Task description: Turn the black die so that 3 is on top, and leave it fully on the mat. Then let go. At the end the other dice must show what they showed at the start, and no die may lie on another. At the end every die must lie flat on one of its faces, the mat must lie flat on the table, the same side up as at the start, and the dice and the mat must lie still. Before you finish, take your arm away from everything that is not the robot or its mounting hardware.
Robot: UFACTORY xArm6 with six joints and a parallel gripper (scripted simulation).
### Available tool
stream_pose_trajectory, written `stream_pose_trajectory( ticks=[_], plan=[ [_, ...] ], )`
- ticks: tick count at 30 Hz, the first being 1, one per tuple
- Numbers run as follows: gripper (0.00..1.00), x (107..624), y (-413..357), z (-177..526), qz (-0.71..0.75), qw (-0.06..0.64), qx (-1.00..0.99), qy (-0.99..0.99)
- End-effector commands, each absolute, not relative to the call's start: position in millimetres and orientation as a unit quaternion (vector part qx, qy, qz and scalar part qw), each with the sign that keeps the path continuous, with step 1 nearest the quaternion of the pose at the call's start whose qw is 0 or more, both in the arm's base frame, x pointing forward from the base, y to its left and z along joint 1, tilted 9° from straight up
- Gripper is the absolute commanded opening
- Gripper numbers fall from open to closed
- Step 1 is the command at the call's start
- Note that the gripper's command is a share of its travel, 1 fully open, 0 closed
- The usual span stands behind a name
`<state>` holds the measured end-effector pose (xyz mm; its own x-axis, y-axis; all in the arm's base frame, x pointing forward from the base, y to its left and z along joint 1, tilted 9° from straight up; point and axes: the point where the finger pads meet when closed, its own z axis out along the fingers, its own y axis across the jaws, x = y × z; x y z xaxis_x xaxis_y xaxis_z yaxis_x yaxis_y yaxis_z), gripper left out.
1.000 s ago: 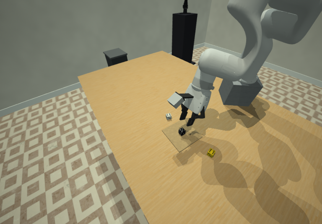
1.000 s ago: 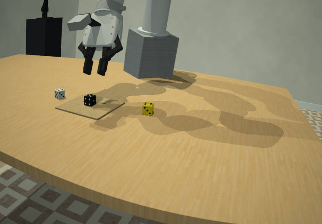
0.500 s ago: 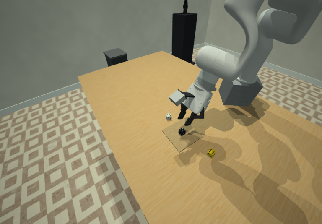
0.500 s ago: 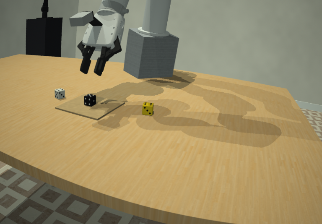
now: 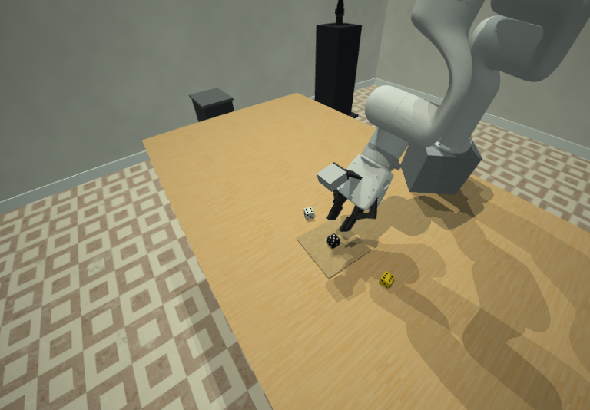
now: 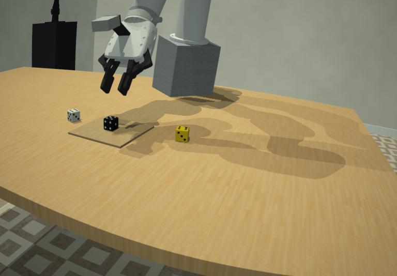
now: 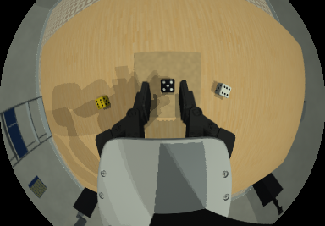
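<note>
The black die [image 5: 333,240] lies flat on the thin brown mat [image 5: 333,249], near the mat's middle. It also shows in the exterior view [image 6: 110,123] and in the wrist view [image 7: 168,86], where its upper face carries several white pips. My gripper [image 5: 342,219] hangs tilted in the air above and a little behind the die, well clear of it. Its fingers stand partly apart with nothing between them, as the exterior view [image 6: 115,88] and the wrist view [image 7: 165,96] show. The mat [image 6: 110,132] lies flat on the table.
A white die [image 5: 308,213] sits on the table just beyond the mat's far corner. A yellow die [image 5: 386,279] sits on the table off the mat's other side. The arm's grey base block [image 5: 440,167] stands behind. A black pillar [image 5: 337,67] stands past the table's far edge.
</note>
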<state>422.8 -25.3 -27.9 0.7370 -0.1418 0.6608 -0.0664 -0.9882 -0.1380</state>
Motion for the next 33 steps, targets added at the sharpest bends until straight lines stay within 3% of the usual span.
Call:
stream_pose_trajectory(
  ticks=[1, 33],
  plan=[
    [0.42, 424.0, -24.7, -27.6, -0.399, 0.048, -0.914, 0.058],
    [0.42, 420.7, -27.9, -29.7, -0.432, 0.038, -0.899, 0.06]
  ],
)
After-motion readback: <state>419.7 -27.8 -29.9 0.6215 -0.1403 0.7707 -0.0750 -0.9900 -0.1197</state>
